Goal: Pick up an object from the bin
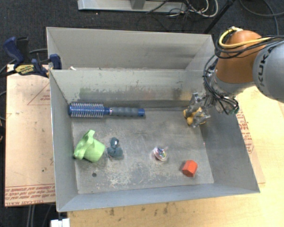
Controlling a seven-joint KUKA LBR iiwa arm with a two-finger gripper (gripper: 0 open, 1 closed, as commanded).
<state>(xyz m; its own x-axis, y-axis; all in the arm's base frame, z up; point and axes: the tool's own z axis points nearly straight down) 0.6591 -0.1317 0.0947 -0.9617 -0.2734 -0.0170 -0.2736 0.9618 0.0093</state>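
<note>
My gripper (195, 116) is low at the right side of the bin, close to the right wall. A small yellow thing (191, 118) sits between its fingertips, and the fingers are shut on it. The nearest loose things lie below it on the bin floor: a small red block (189, 168) at the front right and a little shiny, clear trinket (160, 154) to the left of the block.
A blue hairbrush (106, 111) lies along the back of the floor. At the front left are a light green plastic piece (89, 147) and a small grey-blue figure (115, 149). The arm with its orange cover hangs over the right rim.
</note>
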